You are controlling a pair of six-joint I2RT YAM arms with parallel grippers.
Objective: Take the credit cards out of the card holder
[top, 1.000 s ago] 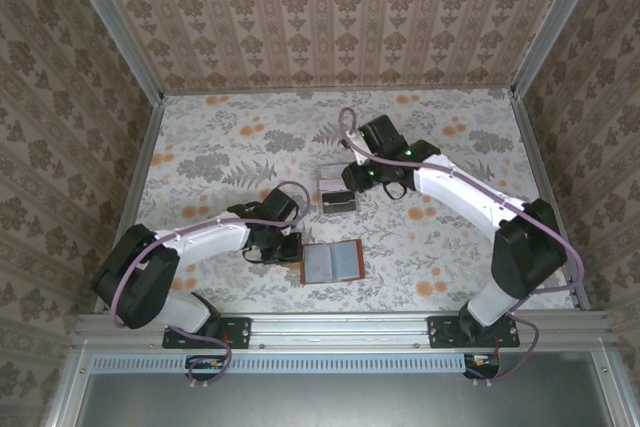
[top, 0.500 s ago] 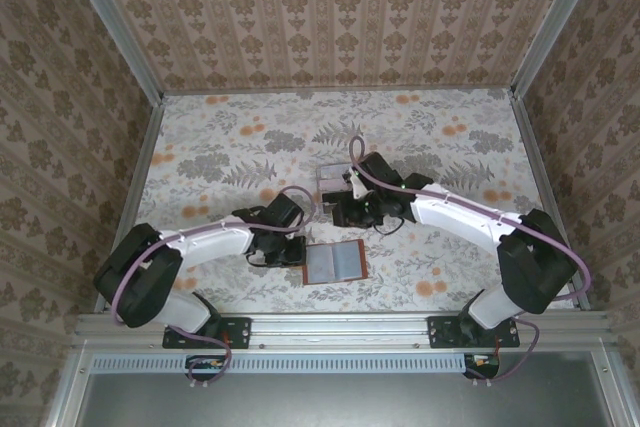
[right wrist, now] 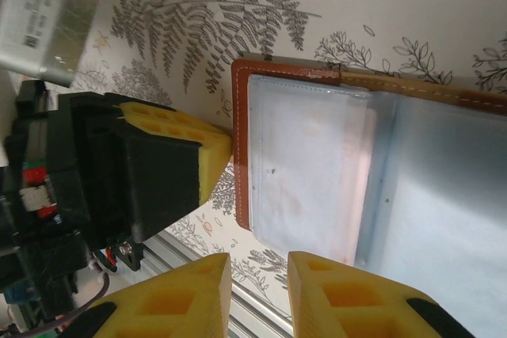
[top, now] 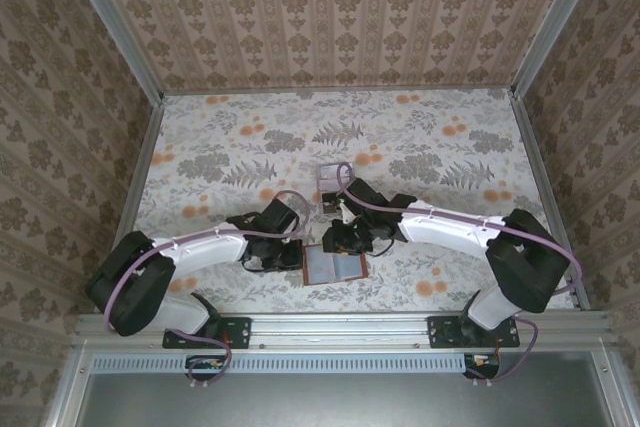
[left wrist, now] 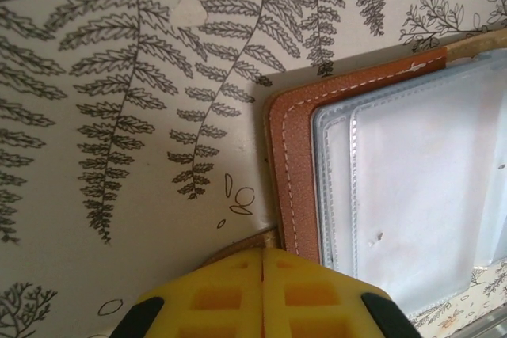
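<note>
- Card holder (top: 333, 265) lies open and flat at the near middle of the table (top: 220, 147), lining up.
- Pockets look pale and cloudy in both wrist views. No dark card edge shows. A faint pinkish patch sits in one pocket; I cannot tell whether it is a card.
- Small silvery rectangle (top: 329, 175) with a printed label lies apart on the far side of the holder. I cannot tell whether it is a card or a box.
- Left gripper (top: 292, 253) is at the holder's left rim with its pads pressed together, touching the leather. I cannot tell whether it nips the leather.
- Right gripper (right wrist: 258, 294) is low over the holder, its jaws slightly apart with nothing between them.
- Judgement: the holder is opened and steadied, and some emptying may be done. The pockets need checking.
- The table has a pale cloth printed with ferns and orange flowers.
- Walls (top: 330, 17) with patterned paper close three sides, and a metal rail (top: 340, 325) runs along the near edge.
</note>
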